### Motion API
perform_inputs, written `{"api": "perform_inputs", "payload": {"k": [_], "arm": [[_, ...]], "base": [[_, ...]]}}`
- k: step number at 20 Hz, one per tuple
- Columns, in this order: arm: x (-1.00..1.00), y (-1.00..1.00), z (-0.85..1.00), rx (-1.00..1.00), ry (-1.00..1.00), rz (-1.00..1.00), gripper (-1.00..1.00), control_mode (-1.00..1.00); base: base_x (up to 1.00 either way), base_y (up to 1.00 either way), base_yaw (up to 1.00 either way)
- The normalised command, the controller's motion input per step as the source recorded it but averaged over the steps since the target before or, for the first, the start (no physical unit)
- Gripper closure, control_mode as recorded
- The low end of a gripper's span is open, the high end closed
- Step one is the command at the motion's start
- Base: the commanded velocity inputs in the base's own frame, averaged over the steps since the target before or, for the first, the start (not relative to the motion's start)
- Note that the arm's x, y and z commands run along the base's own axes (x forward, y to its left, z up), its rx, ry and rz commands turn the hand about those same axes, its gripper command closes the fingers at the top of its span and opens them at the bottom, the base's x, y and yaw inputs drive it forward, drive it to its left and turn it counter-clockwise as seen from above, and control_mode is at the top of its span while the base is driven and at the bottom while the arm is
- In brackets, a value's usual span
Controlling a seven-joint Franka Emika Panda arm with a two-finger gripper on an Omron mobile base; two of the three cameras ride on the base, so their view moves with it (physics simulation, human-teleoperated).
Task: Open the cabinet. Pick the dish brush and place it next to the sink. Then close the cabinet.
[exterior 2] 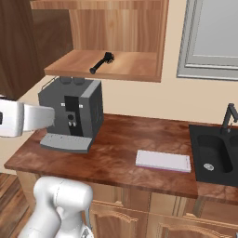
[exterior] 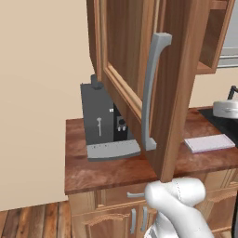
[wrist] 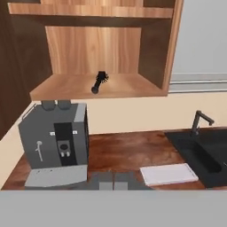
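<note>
While its door point(exterior: 139, 79) stands swung wide toward the robot, the cabinet point(exterior 2: 116, 42) is open, its lower shelf point(wrist: 97, 91) exposed in the right base and hand views. From the left base view the door is seen nearly edge-on, with its long grey bar handle point(exterior: 151, 90) running down the near face.

Below runs the brown counter point(exterior 2: 121, 144), with lower cupboards point(exterior 2: 153, 218) under its front edge. At the counter's right end the black sink point(exterior 2: 216, 160) is set in, and a thin black faucet point(exterior 2: 228, 117) rises at its back edge.

At the counter's left end, toward the back, stands a grey coffee machine point(exterior 2: 72, 114), directly under the cabinet's left part. Between it and the sink, near the counter's front edge, a flat pale board point(exterior 2: 163, 161) lies just left of the basin without touching it.

On the shelf, about midway along it, lies the black dish brush point(exterior 2: 102, 62), its bristled head toward the back and its handle pointing to the shelf's front edge. It lies well above the counter and well apart from the sink.

At the bottom of the hand view the gripper point(wrist: 114, 181) shows its two dark fingertips point(wrist: 105, 181) pressed together, clenched on nothing. It hangs at about the shelf's height in front of the counter, facing the coffee machine and the shelf, apart from the brush.
</note>
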Motion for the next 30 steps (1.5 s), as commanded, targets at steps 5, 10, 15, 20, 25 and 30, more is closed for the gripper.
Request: {"api": "perform_inputs", "payload": {"k": [5, 10, 15, 20, 25, 30], "arm": [[0.0, 0.04, 0.0, 0.0, 0.0, 0.14, -1.0, -1.0], [0.01, 0.0, 0.01, 0.0, 0.0, 0.13, -1.0, -1.0], [0.18, 0.01, 0.15, -0.02, 0.11, 0.02, -1.0, -1.0], [0.26, 0.04, 0.28, -0.05, 0.18, 0.0, -1.0, -1.0], [0.37, 0.0, 0.01, -0.04, 0.14, 0.0, -1.0, -1.0], [0.41, 0.0, 0.0, 0.0, 0.02, -0.02, -1.0, -1.0]], "base": [[0.0, 0.0, 0.0], [0.0, 0.0, 0.0], [0.0, 0.0, 0.0], [0.0, 0.0, 0.0], [0.0, 0.0, 0.0], [0.0, 0.0, 0.0]]}}
